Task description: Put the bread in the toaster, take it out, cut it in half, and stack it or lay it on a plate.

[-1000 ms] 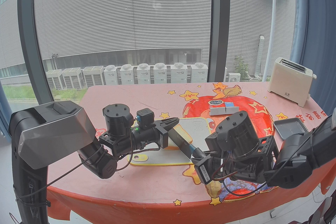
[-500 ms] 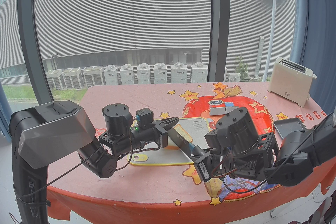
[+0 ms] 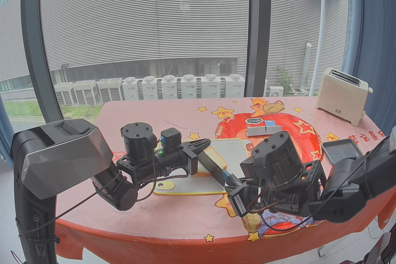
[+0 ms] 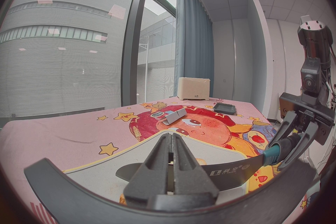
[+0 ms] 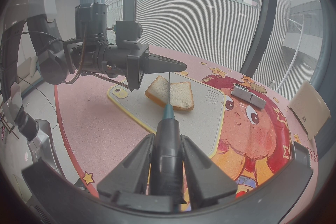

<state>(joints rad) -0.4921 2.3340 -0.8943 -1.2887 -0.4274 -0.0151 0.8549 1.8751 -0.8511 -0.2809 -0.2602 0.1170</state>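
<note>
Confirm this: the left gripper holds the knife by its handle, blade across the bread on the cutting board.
Not quite: it is the right gripper that holds the knife by its handle, as the right wrist view shows. The blade does lie across the bread on the cutting board.

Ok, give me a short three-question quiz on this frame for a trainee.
1. True or false: the bread lies on the dark tray.
2. Which arm's gripper holds the knife? A left, B right, C neither.
3. Fill in: the left gripper has its fingers ___ (open or shut).
Key: 1 false, it lies on the cutting board. 2 B, the right gripper. 3 shut.
</note>
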